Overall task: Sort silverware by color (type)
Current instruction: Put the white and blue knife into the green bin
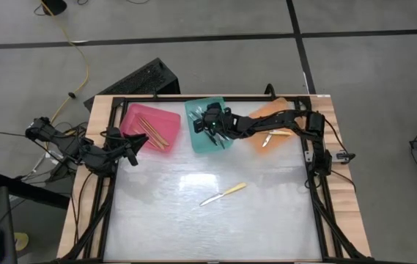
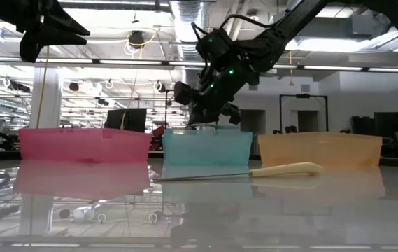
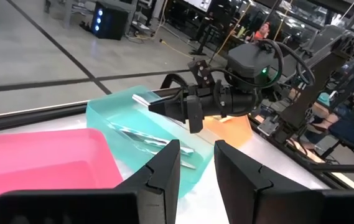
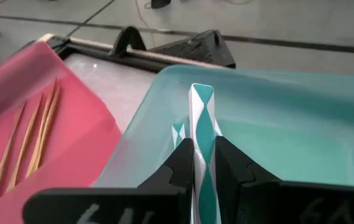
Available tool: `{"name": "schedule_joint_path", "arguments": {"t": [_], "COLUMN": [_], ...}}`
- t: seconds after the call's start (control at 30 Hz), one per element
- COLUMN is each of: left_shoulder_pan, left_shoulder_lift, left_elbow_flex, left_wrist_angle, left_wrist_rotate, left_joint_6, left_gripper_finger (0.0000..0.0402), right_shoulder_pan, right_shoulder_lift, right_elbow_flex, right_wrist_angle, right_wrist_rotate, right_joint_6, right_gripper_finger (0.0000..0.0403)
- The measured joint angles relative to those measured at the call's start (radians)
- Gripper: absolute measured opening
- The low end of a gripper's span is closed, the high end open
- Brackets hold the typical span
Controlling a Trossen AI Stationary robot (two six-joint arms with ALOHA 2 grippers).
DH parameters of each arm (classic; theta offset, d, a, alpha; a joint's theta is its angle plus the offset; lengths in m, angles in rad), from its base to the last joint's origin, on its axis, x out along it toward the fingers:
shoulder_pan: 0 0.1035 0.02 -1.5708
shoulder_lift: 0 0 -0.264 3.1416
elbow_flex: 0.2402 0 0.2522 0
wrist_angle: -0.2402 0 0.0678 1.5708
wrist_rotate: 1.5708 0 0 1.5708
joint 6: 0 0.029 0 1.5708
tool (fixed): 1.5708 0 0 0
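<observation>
My right gripper (image 1: 209, 130) reaches over the teal tray (image 1: 193, 110) and is shut on a slim utensil (image 4: 201, 112) that shows teal and white. Its striped end (image 3: 142, 98) sticks out ahead of the fingers. More teal utensils (image 3: 145, 138) lie in that tray. Orange-tan utensils (image 1: 153, 130) lie in the pink tray (image 1: 131, 117), and a pale one (image 1: 268, 137) lies in the orange tray (image 1: 281, 106). A pale yellow knife (image 1: 223, 194) lies flat on the table. My left gripper (image 3: 195, 168) is open, beside the pink tray's near left corner. My right gripper pinches the utensil between its two fingers (image 4: 183, 158), which lie along it. The free end (image 4: 201, 93) points straight ahead past the fingertips. The utensil is held slanting down over the teal tray (image 2: 205, 147).
The three trays stand in a row along the table's far edge: pink on the left, teal in the middle, orange on the right. A dark frame borders the table (image 1: 109, 198). Cables hang off the left side. The near half of the table holds only the yellow knife (image 2: 282, 169).
</observation>
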Motion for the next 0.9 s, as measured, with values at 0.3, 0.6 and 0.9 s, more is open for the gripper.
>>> {"name": "schedule_joint_path", "arguments": {"t": [0.3,0.6,0.9], "left_shoulder_pan": [0.0,0.0,0.0], "left_shoulder_lift": [0.0,0.0,0.0], "left_elbow_flex": [0.0,0.0,0.0], "left_wrist_angle": [0.0,-0.01,-0.041], "left_wrist_rotate": [-0.022,-0.027,-0.063], "left_joint_6": [0.008,0.011,-0.007], "left_gripper_finger": [0.0084,0.0084,0.0084], "right_shoulder_pan": [0.003,-0.02,-0.044], "right_shoulder_lift": [0.0,0.0,0.066], "right_elbow_flex": [0.044,0.074,0.071], "right_wrist_angle": [0.098,0.023,0.022], "right_wrist_rotate": [-0.056,-0.167,-0.269], "right_joint_6": [-0.139,-0.406,-0.396], "right_gripper_finger": [0.0052,0.0052,0.0052]}}
